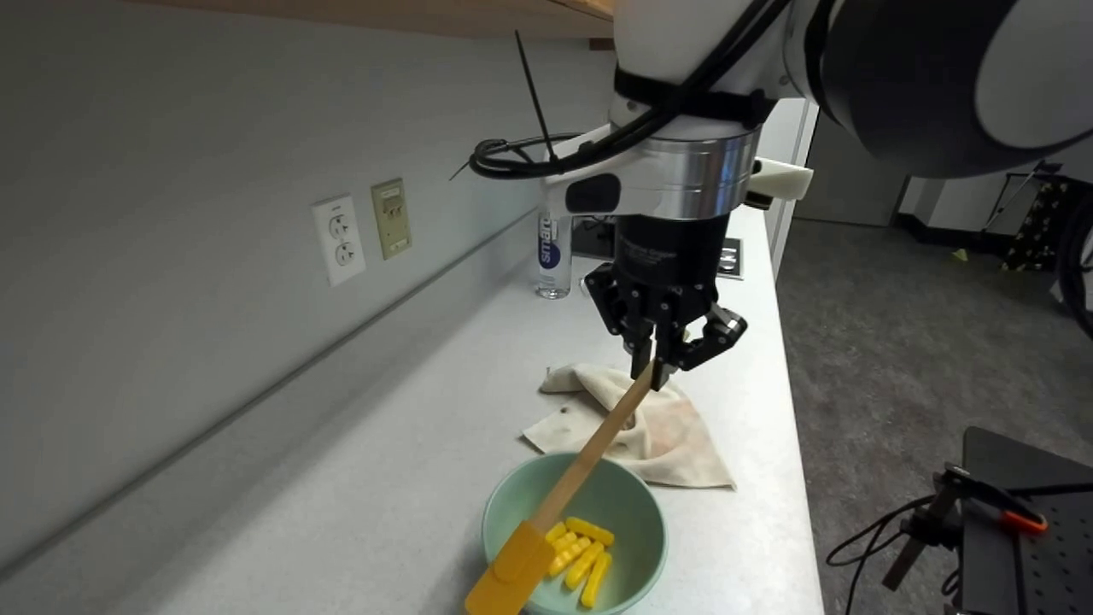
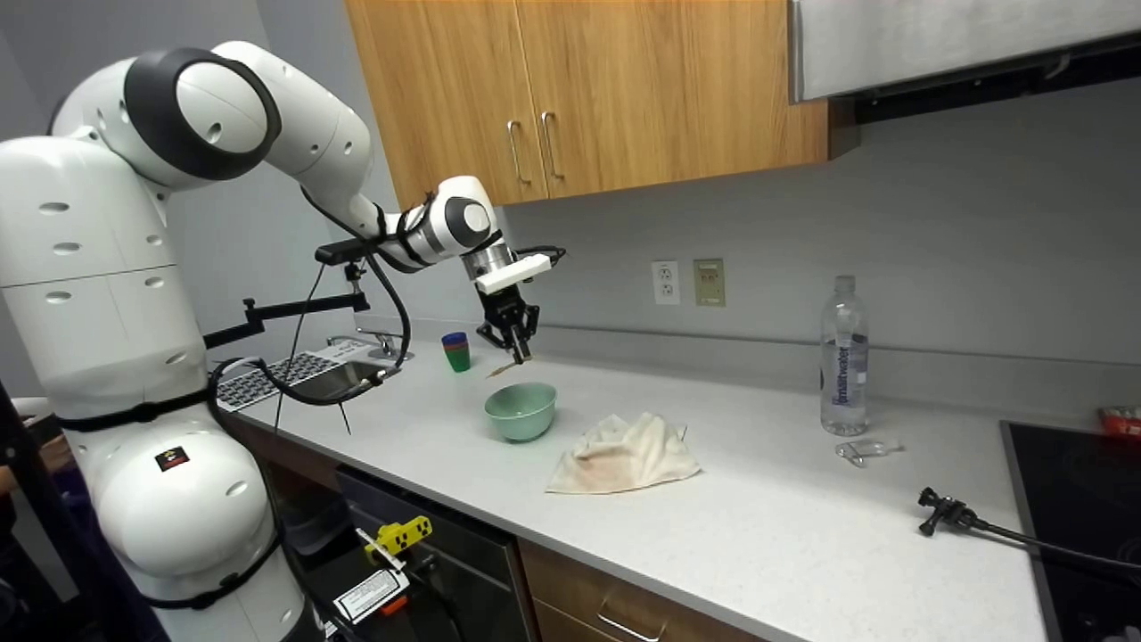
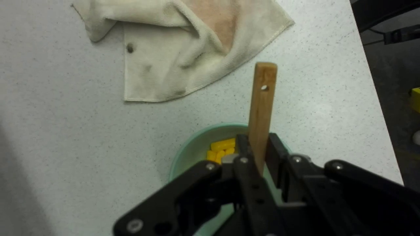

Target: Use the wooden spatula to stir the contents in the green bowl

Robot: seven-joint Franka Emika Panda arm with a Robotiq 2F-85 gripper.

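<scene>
The gripper (image 1: pixel 651 371) has the spatula (image 1: pixel 598 444) clamped in its jaws, apparently above the bowl (image 1: pixel 636 514). Yellow pieces (image 1: pixel 584 564) lie inside.

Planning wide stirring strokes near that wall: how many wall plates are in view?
2: the white outlet plate and the beige plate, side by side on the wall above the counter in both exterior views. The arm may hide others.

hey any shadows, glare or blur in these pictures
In the wrist view, the gripper looks slightly blurred, the towel crisper, the lower-left corner darker; in an exterior view, highlights gleam on the metal collar and a faint shadow lies left of the green bowl.
</scene>
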